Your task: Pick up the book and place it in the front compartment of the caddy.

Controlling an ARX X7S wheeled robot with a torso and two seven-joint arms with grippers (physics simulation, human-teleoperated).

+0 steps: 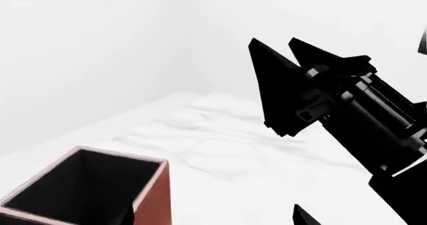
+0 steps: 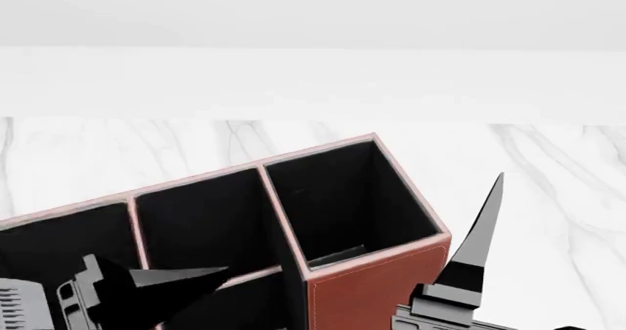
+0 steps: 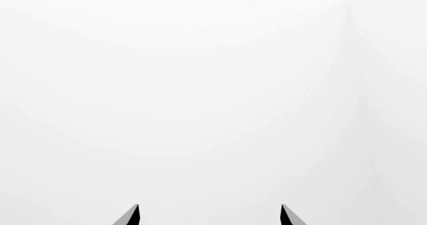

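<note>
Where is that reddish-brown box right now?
In the head view the caddy sits low and centre on the marble table, between the left gripper and right gripper.

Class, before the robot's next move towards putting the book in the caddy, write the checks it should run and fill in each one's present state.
1. Location of the thin black book known: cannot tell; no view shows it.
2. The right gripper free to grasp: ok; its fingertips are apart with nothing between them.
3. The left gripper free: cannot tell; it is unclear whether it is open or shut.
4. The reddish-brown leather-look caddy upright on the white marble table: ok.
5. The front compartment in sight and unobstructed: cannot tell; the head view cuts off the caddy's near side.
</note>
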